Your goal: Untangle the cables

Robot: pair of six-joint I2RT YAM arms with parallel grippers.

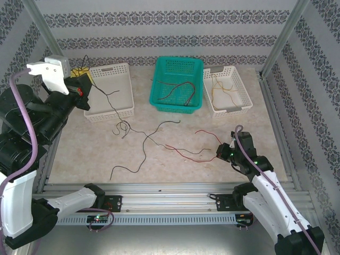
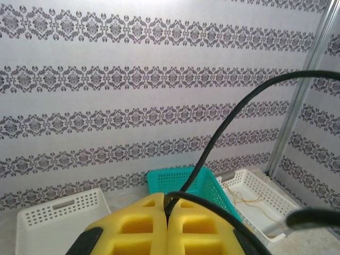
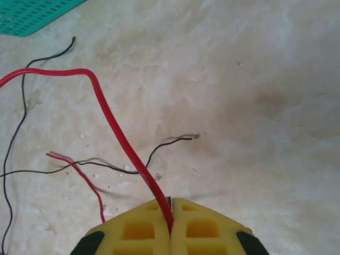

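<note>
Top external view: cables (image 1: 146, 139) are lying crossed in a loose knot on the middle of the desk (image 1: 212, 175), black strands mixing with red. More are sitting in the teal basket (image 1: 178, 109) and the right white basket (image 1: 231, 109).
Left jaws: raised beside the left white basket (image 1: 109, 112) and pressing fully closed on a black cable (image 2: 218, 135), which is arching up and trailing over that basket down to the desk.
Right jaws: hovering low over the right of the desk and pinching fully closed on a red cable (image 3: 127, 149).
Handling: by their look, the wires are weighing next to nothing and bending freely while keeping their kinks. The smooth sheathing is probably slipping under a light pinch.
Hold point: straight runs away from the crossing are looking safest. Gripping at the knot is risking tightening it.
Edges: baskets are lining the far side and an aluminium rail (image 1: 170, 188) is running along the near side.
Open room: bare desk is lying near left and far right, giving space for drawing strands apart.
</note>
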